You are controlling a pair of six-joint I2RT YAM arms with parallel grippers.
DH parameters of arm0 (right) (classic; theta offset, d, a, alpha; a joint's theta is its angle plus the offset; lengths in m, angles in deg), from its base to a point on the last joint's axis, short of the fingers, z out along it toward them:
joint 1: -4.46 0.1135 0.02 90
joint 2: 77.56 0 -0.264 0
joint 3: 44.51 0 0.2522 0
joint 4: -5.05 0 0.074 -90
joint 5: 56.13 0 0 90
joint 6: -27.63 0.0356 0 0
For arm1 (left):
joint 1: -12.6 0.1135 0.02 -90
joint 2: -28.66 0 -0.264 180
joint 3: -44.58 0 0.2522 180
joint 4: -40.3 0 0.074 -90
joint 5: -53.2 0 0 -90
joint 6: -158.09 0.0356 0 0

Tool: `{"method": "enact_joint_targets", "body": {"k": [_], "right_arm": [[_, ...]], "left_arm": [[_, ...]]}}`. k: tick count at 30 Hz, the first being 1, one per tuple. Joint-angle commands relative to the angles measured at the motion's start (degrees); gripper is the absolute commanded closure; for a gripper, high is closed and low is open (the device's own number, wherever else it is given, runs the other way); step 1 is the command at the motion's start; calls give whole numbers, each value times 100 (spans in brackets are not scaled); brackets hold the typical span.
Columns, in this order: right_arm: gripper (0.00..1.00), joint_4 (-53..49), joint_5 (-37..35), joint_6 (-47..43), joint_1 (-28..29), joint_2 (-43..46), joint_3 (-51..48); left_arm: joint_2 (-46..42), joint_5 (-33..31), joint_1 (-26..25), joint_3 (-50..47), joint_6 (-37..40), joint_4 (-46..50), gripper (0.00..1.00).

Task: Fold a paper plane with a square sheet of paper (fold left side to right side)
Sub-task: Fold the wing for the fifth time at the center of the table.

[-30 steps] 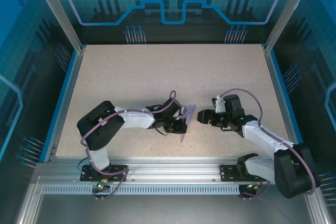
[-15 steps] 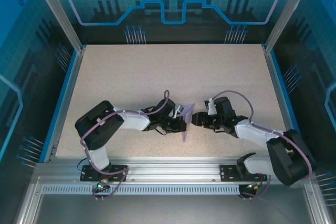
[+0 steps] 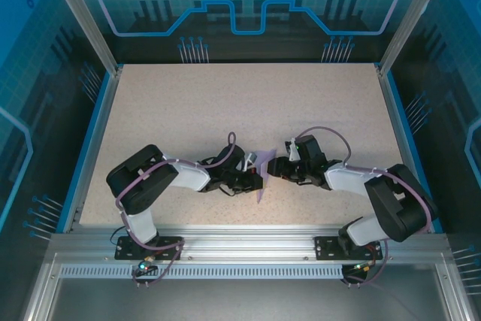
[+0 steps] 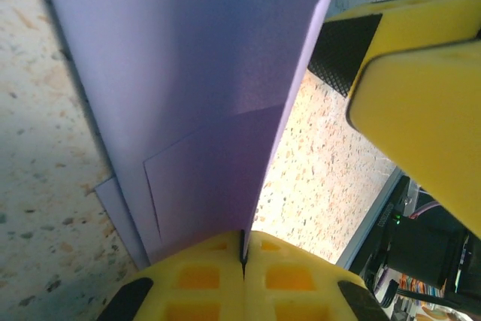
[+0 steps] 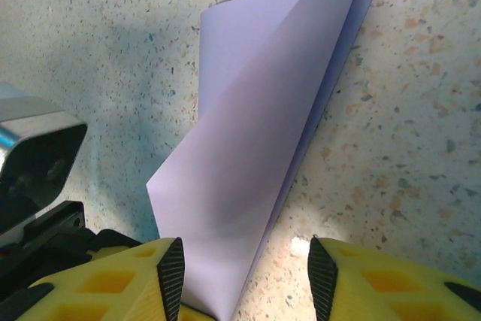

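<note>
Two grippers meet at the square sheet of paper [image 3: 260,190], held partly folded just inside the middle of the table's [image 3: 225,103] near edge. Left gripper [image 4: 243,252]: fingers pressed together, pinching the sheet's doubled edge, apparently to keep the layers aligned. Right gripper [image 5: 242,272]: jaws spread, one pad on each side of the sheet's free corner, not visibly clamping it. Judged purpose: a second grip point for carrying the left side over to the right.

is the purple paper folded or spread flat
Folded: the paper shows overlapping layers and a crease, pinched in the shut left pincer.
</note>
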Motion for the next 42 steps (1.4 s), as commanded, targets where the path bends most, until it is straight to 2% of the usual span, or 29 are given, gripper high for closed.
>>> {"method": "enact_joint_targets", "body": {"k": [1, 29, 42], "right_arm": [[51, 139, -86, 107, 101, -115, 159], [58, -334, -377, 314, 267, -726, 689], [59, -928, -502, 348, 273, -1095, 881]], "left_arm": [[-190, 102, 70, -174, -149, -371, 100], [-140, 93, 134, -244, -231, -459, 100], [-120, 104, 127, -200, -219, -392, 92]]}}
